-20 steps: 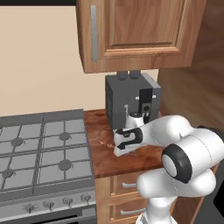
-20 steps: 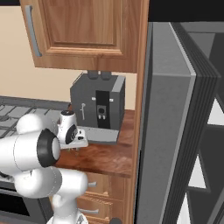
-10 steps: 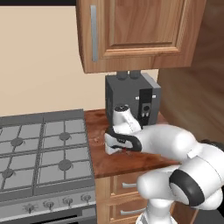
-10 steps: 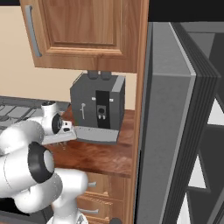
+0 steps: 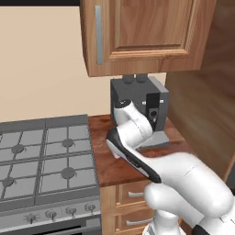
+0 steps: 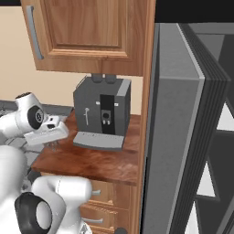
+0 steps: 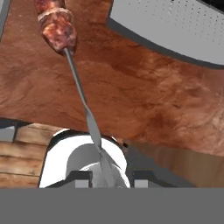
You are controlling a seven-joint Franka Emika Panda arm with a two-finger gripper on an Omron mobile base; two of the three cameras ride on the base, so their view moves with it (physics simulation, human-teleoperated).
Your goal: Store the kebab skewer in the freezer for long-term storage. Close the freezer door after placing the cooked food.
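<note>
Left base view, left to right:
- Grey gas stove (image 5: 43,158) with dark round burners, lower left of frame, flush against the table.
- Reddish-brown wooden table (image 5: 110,165), centre, drawers below.
- Brown wooden wall cabinet (image 5: 142,34) with vertical grey bar handle, top centre.
- White arm with dark joints, rising from lower right, wrist bent over the table in front of the dark grey boxy coffee machine (image 5: 137,103).

Right base view, left to right:
- White wrist and tool (image 6: 54,145), left edge at mid height, low over the table; fingertips small and blurred.
- Coffee machine, centre, upright on the table, grey drip tray at its foot.
- Tall grey freezer door (image 6: 176,137), right half of frame, swung open toward the camera, seen edge-on; white shelves of the freezer (image 6: 219,160) partly visible at far right.

Hand view, left to right:
- Thin kebab skewer (image 7: 65,48) with dark red-brown meat chunks, upper left; bare metal-grey shaft running down and right to the bottom centre.
- Tool narrowed on the lower end of the skewer shaft, finger tips close on either side at the bottom edge; skewer held above the table, chunks clear of the wood.
- Grey drip tray of the coffee machine, upper right corner.
</note>
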